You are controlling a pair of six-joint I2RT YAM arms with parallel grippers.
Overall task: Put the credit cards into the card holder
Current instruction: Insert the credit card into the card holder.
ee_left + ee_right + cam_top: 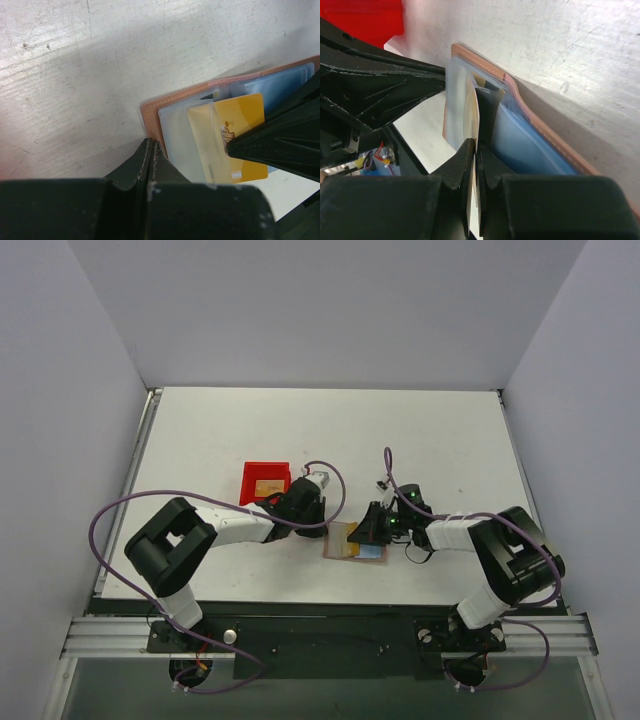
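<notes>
White table (200, 440) carries a red bin (266, 464) holding one credit card (267, 486). Nearby the card holder (152, 112) lies open, another credit card (240, 115) partway in its clear sleeve (175, 132). The right end effector (476, 150) is clamped on that card. The left end effector (151, 150) is closed, tips at the holder's edge.

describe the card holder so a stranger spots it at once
On the white table, find the red bin. Right of it, toward the near edge, the card holder lies open: flat, tan-edged, a gold card partly in its clear sleeves, unlike the walled bin.

Both arms reach inward, the left tool (151, 146) and right tool (476, 147) closed, tips near each other.
</notes>
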